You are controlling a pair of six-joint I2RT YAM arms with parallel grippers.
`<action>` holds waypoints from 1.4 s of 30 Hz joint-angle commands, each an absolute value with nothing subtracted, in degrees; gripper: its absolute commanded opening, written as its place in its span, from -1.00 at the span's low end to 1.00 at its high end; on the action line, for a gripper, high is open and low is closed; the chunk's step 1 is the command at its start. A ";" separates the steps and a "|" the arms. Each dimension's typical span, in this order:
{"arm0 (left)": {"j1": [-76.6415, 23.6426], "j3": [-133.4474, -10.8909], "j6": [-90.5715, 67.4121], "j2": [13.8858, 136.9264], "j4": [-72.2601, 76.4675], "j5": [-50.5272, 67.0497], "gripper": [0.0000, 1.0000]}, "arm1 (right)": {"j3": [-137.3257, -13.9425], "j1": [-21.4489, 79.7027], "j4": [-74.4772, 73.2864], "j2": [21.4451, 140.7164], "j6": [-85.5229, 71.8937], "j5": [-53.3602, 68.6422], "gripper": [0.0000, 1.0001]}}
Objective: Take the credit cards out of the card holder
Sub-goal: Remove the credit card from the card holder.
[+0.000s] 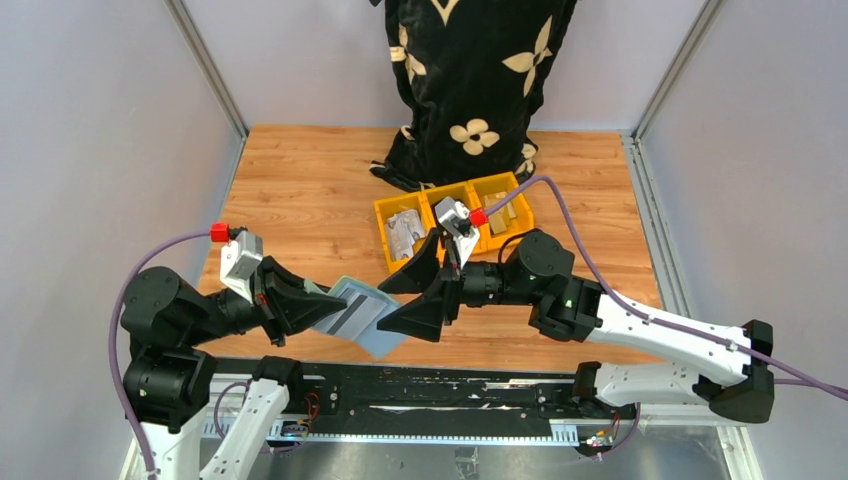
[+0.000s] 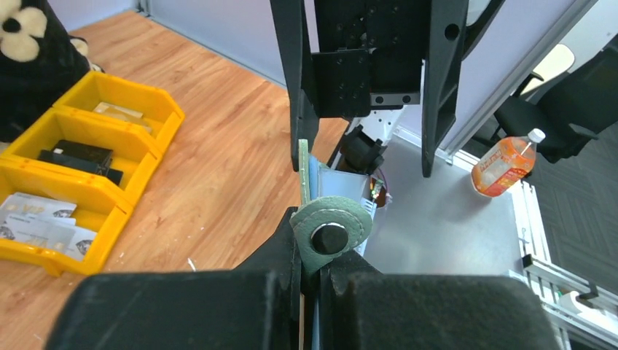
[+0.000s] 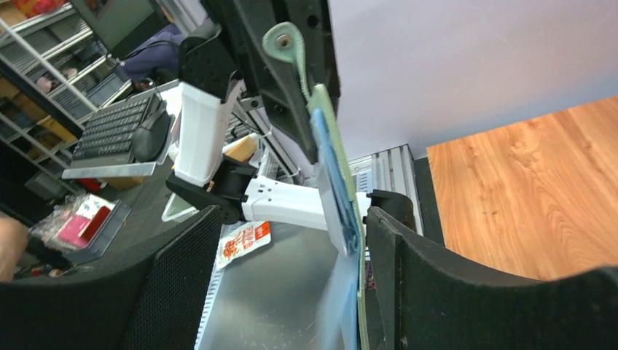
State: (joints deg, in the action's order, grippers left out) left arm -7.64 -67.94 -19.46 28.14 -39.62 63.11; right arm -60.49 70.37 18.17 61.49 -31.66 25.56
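Your left end effector is clenched on the card holder. It pinches the tab end and holds the wallet off the worktop, high up between the two arms. From that grip the teal wallet's long axis runs away from the left arm and straight toward your right end effector. That one is released, its jaws wide apart and straddling the free end with nothing held. The right wrist view shows the holder edge-on, nearer one jaw than the other; whether it touches cannot be told. The credit cards sit inside the holder, a dark-striped one showing on the upturned face. The right arm is the nearer to draw them. By this view, its jaws must close on the card edges alone, not the wallet's cover, and pull along the long axis. The yellow bins stand beyond.
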 commanded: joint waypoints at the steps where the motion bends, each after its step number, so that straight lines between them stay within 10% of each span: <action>1: -7.73 -69.94 -18.12 27.07 -39.55 61.49 -1.00 | -63.62 71.10 13.40 62.59 -32.60 20.01 0.53; 14: -7.73 -67.81 -30.18 27.27 -31.22 63.28 -1.00 | -64.95 71.84 13.60 64.92 -32.43 22.30 0.32; 21: -7.73 -65.83 -35.59 27.77 -27.27 63.62 -1.00 | -63.94 71.87 18.35 64.89 -35.24 27.82 -0.59; 26: -7.73 -65.21 -31.37 27.59 -32.72 63.19 -0.16 | -65.62 71.81 16.54 65.14 -36.08 29.53 -1.00; 34: -7.69 -61.49 -32.26 26.30 -33.04 70.66 0.20 | -71.94 71.85 8.57 69.96 -36.04 34.41 -1.00; 42: -7.73 -60.14 -32.85 25.22 -32.99 78.03 -0.12 | -77.98 71.81 1.24 72.90 -31.93 36.01 -1.00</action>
